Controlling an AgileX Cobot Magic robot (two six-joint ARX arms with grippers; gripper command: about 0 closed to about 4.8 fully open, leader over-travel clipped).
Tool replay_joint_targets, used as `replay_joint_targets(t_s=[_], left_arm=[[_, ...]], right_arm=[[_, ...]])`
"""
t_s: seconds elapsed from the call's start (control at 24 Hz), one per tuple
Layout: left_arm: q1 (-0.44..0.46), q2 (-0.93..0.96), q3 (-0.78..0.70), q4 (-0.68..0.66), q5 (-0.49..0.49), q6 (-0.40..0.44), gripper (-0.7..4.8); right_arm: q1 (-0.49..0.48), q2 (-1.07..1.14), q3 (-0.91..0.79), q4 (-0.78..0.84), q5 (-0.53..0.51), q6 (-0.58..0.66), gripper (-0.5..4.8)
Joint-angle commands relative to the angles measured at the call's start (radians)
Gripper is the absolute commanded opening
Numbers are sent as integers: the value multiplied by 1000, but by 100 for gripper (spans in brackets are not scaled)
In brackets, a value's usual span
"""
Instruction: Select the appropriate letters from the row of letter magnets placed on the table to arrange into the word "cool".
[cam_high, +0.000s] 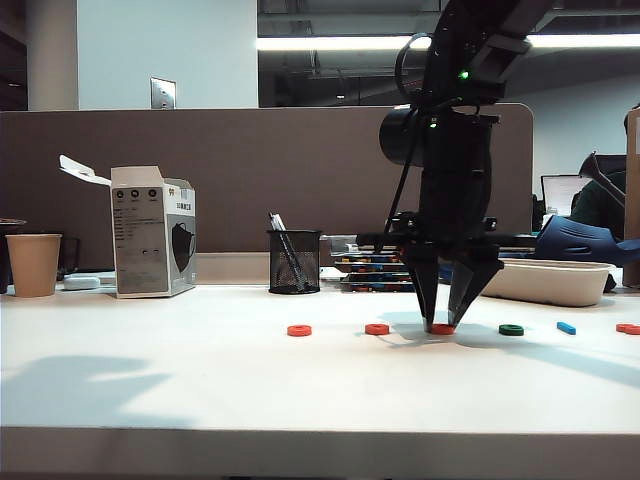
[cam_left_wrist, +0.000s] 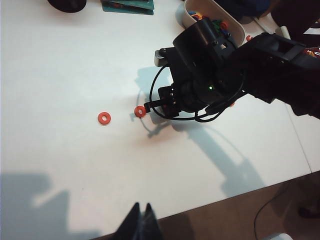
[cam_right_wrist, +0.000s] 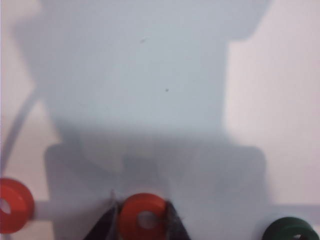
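Here the right hand (cam_high: 442, 326) is seen lowered straight down onto the white worktop (cam_high: 200, 380), its two fingers narrowed around a red-orange ring (cam_right_wrist: 143, 217) that lies flat on the surface. In the right wrist view the fingertips (cam_right_wrist: 107, 222) are pressed against both sides of that ring, which has not left the worktop. A second red-orange ring (cam_right_wrist: 12, 206) lies just beside it on one side, and a dark green ring (cam_right_wrist: 290, 231) lies near it on the other.

In the exterior view the row runs across the worktop: a further red-orange ring (cam_high: 299, 330) at the left end, the second ring next, the gripped ring, the green ring, a short light-blue bar (cam_high: 566, 327), and a red-orange piece (cam_high: 628, 328) cut off at the right edge.

The left hand (cam_left_wrist: 141, 220) is held high above the near edge of the worktop, well apart from the row; its dark fingertips meet, with nothing between them.

A paper cup (cam_high: 33, 264), a small carton (cam_high: 152, 232), a mesh pen holder (cam_high: 294, 260) and a shallow white tray (cam_high: 550, 282) stand behind.
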Motion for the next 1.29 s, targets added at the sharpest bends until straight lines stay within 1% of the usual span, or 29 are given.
replay_joint_targets(t_s=[0.04, 0.5, 0.75, 0.92, 1.12, 1.29], left_arm=[[-1, -2, 3, 9, -5, 5, -4], [-1, -2, 3, 9, -5, 5, -4], [-1, -2, 3, 9, -5, 5, -4], [-1, -2, 3, 9, -5, 5, -4], [-1, -2, 3, 9, -5, 5, -4], [-1, -2, 3, 9, -5, 5, -4]], right_arm=[[2, 11, -5, -10, -2, 3, 90], [2, -13, 0, -2, 1, -1, 90], [2, -16, 58, -24, -2, -23, 90], [2, -19, 140, -125, -2, -23, 90], [4, -80, 141, -188, -1, -22, 90], [4, -180, 138, -224, 3, 17, 90]])
